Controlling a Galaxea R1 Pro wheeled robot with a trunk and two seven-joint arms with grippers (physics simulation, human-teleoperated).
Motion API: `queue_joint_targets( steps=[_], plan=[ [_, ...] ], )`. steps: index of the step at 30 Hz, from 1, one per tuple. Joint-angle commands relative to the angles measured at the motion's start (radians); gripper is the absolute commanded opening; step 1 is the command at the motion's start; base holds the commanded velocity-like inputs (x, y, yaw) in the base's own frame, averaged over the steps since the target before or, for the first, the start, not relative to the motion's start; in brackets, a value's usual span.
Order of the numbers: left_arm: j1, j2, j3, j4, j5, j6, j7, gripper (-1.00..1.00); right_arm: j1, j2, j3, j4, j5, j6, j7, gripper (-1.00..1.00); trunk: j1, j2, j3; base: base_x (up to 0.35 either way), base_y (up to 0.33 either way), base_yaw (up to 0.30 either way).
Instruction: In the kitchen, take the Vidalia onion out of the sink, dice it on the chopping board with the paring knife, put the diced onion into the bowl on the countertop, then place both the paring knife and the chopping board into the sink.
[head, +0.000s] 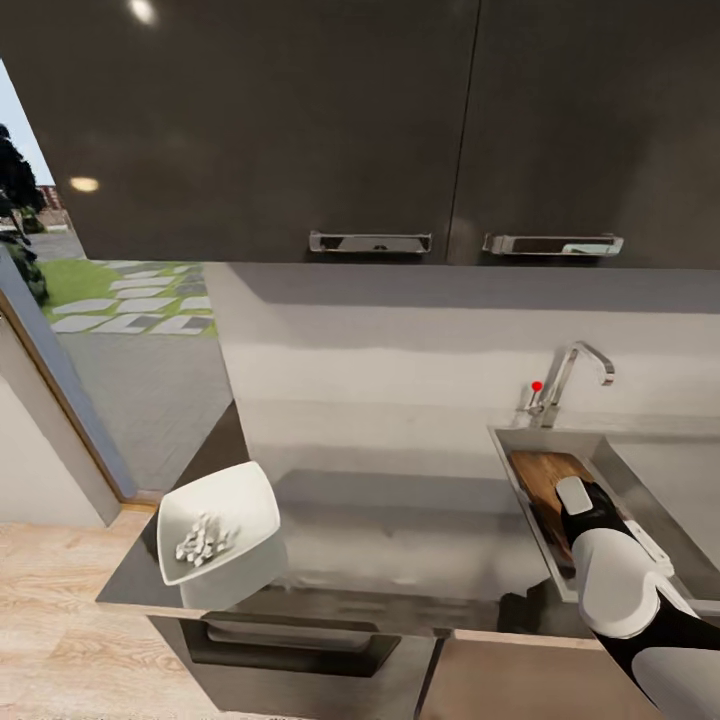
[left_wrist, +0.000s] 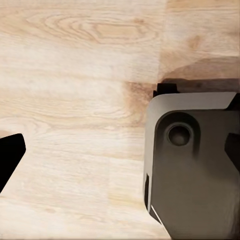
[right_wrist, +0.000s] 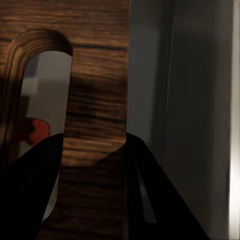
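My right arm reaches forward and down into the sink (head: 610, 470) at the right end of the countertop (head: 400, 520), with the white forearm in the foreground of the head view and the dark wrist bent over the basin. My right gripper (right_wrist: 92, 150) is closed on the chopping board (head: 545, 475): in the right wrist view one dark finger (right_wrist: 30, 190) lies on one side of the wood and the other finger on the other side, and they pinch the strip between the oblong handle slot (right_wrist: 45, 100) and the board's long edge. The board lies inside the grey basin, along its left wall (I cannot tell if it lies flat on the bottom or is tilted). Through the slot I see a small red thing (right_wrist: 35, 131), perhaps the handle of the paring knife, but it is too hidden to be sure. The chrome tap (head: 575, 375) with the red knob (head: 537, 386) stands behind the basin. The white bowl (head: 220, 530) sits well apart, at the left front corner of the countertop, and holds the pale diced onion (head: 203, 540). My left wrist camera looks at the light wooden floor (left_wrist: 65, 75) and a grey part of my base (left_wrist: 195, 165); two dark fingertips show wide apart at the picture's left and right edges, so the left gripper is open.
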Motion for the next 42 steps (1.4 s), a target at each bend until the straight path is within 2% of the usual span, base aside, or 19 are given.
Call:
queue_joint_targets(
  steps=[1,6,20,34,35,42],
  plan=[
    [-0.002,0.0,-0.006,0.003,0.004,0.0,0.002,1.0,-0.001,0.0,0.0,0.002,-0.014,0.008,-0.004,-1.0,0.001,-0.002,-0.004,0.0,-0.001,0.071],
    [-0.002,0.0,-0.006,0.003,0.004,0.003,0.001,1.0,-0.001,-0.017,0.0,0.006,-0.014,0.004,-0.004,-1.0,0.001,-0.002,-0.011,0.0,0.0,0.071],
    [-0.002,-0.003,-0.006,0.003,0.004,0.004,0.004,1.0,-0.001,-0.04,0.0,0.006,-0.015,0.003,-0.004,-1.0,0.001,-0.002,-0.032,0.0,-0.074,0.067],
    [-0.002,-0.005,-0.006,0.003,0.004,0.004,0.004,1.0,-0.001,-0.044,0.0,0.006,-0.015,0.003,-0.004,-1.0,0.001,-0.002,-0.034,0.0,-0.001,0.003],
    [-0.002,-0.005,-0.006,0.003,0.004,0.004,0.004,1.0,-0.001,-0.044,0.0,0.006,-0.015,0.003,-0.004,1.0,0.001,-0.002,-0.034,0.0,0.0,0.0],
    [-0.002,-0.005,-0.006,0.003,0.004,0.004,0.004,1.0,-0.001,-0.044,0.0,0.006,-0.015,0.003,-0.005,1.0,0.001,-0.002,-0.034,0.0,0.0,0.0]
  ],
)
